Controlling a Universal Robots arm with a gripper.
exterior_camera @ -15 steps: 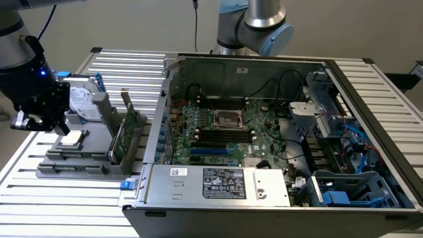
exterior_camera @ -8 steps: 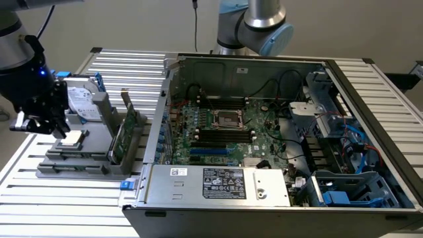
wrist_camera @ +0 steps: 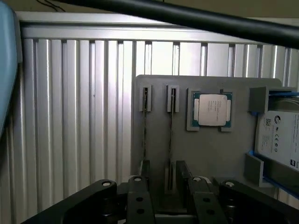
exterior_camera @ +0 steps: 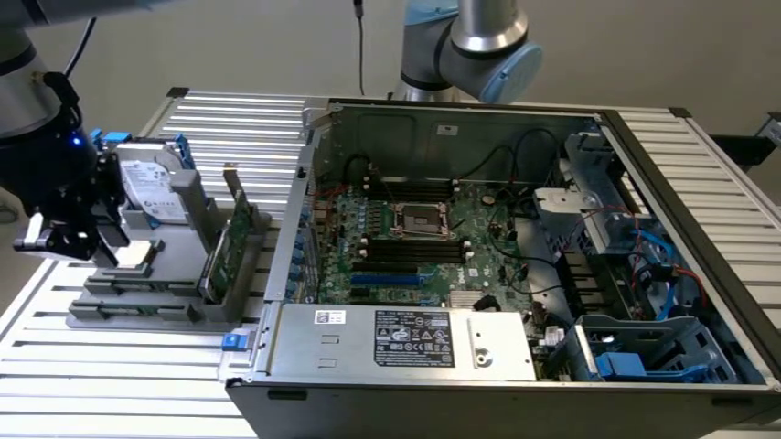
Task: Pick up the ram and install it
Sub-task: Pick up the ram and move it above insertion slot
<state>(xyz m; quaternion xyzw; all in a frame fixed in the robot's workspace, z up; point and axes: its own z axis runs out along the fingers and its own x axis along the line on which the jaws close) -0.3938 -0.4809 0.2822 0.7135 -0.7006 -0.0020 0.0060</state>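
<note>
Gripper [wrist_camera: 163, 169] jaws apart, empty, over the holder's [wrist_camera: 210, 154] end. Ram [wrist_camera: 171, 135] stands on edge in its slot, untouched — slatted table [wrist_camera: 70, 116] beside the holder's edge.

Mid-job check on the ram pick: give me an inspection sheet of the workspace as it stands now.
Surface: ribbed metal table carrying a gray holder and an open computer case.
Job's things: ram stands edge-on in a holder slot, not gripped; black motherboard slots look unfilled.
Clutter: processor chip, hard drive and a second board in the holder.
Grippers: gripper open over the holder, fingers above the ram.
Cables: black cable near the wrist; wires inside the case.
Surroundings: arm joint behind the case.
</note>
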